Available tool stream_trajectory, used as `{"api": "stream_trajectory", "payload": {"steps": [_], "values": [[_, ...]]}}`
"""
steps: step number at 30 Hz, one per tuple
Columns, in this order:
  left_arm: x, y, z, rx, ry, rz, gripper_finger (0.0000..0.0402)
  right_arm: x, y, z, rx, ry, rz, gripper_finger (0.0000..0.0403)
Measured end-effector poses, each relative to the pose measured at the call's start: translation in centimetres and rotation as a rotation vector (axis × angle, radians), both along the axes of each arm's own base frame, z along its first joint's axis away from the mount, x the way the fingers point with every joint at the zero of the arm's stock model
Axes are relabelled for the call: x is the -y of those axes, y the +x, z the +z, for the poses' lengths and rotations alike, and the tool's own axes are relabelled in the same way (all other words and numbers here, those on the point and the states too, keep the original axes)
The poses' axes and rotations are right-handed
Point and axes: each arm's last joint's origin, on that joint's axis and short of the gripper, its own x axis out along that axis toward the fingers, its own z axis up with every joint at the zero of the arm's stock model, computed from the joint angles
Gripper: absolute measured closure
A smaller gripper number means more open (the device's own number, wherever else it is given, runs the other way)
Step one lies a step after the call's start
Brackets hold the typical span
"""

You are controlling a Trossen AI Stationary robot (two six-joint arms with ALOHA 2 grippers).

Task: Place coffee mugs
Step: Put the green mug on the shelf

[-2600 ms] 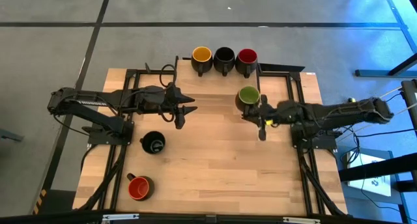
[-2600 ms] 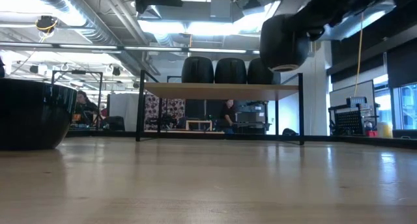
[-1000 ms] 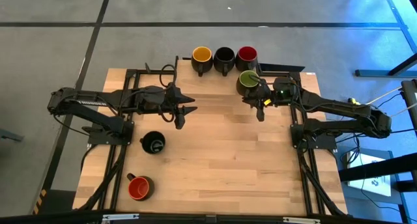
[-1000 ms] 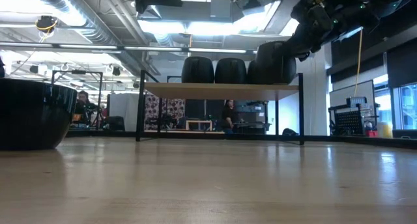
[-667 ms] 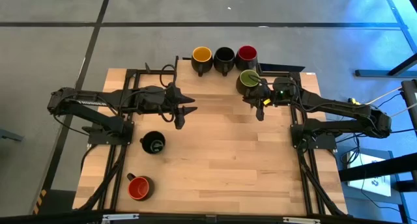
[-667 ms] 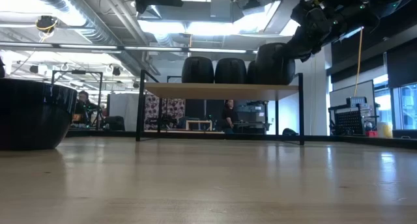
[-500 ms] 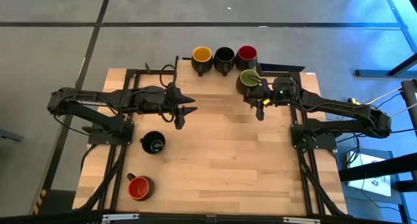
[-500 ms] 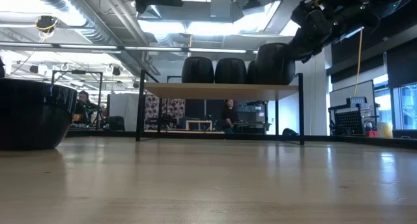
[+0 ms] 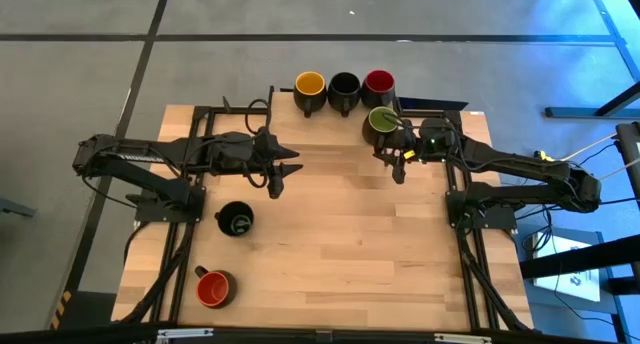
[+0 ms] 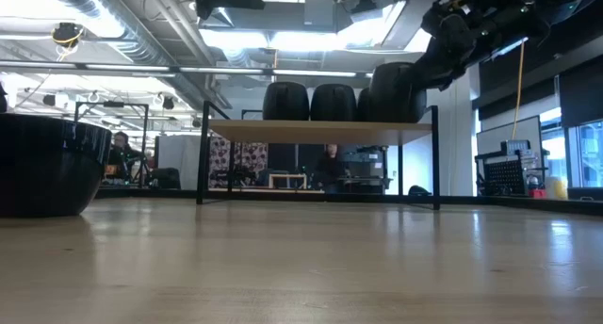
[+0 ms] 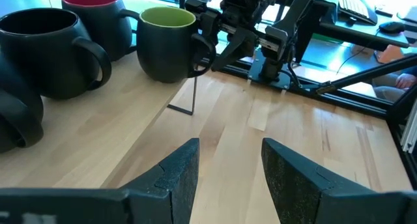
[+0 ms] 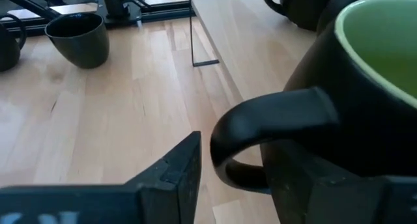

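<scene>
A green-lined dark mug stands upright, its base on the raised wooden shelf at the table's far edge. It sits just in front of a row of yellow, black and red mugs. My right gripper is open, with the green mug's handle between its fingers; in the high view it shows as the right gripper. My left gripper hangs open and empty over the table's left middle; the left wrist view shows the left gripper too. My right gripper has the green mug's handle between its open fingers, coming nearly level from the table's right side. One finger stands clear of the handle. Whether the other finger touches it I cannot tell. The mug stands upright on the shelf.
A black mug and a red-lined mug stand on the table's left half. The shelf's thin black leg reaches down to the table near the green mug. Bare tabletop spreads across the middle and near right. People show in the room beyond.
Before the last second my right gripper carried the green mug toward the far edge and set it on the shelf. Since then the mug has stood still there, and the right hand has stayed beside it.
</scene>
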Motion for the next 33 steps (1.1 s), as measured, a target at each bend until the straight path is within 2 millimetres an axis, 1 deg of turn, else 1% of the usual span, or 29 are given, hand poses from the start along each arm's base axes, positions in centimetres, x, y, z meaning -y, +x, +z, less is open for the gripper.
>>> {"api": "stream_trajectory", "payload": {"steps": [5,16,24,33], "values": [[0.0,0.0,0.0,0.0,0.0,0.0,0.024,-0.2,-0.4,0.3,0.005,-0.001,-0.002,0.026],[0.0,0.0,0.0,0.0,0.0,0.0,0.024,-0.6,-1.4,0.2,-0.045,0.01,-0.023,0.026],[0.0,0.0,0.0,0.0,0.0,0.0,0.024,-0.8,-2.3,0.8,-0.04,-0.024,-0.085,0.026],[0.0,0.0,0.0,0.0,0.0,0.0,0.024,-0.9,-2.9,0.8,-0.071,-0.037,-0.13,0.026]]}}
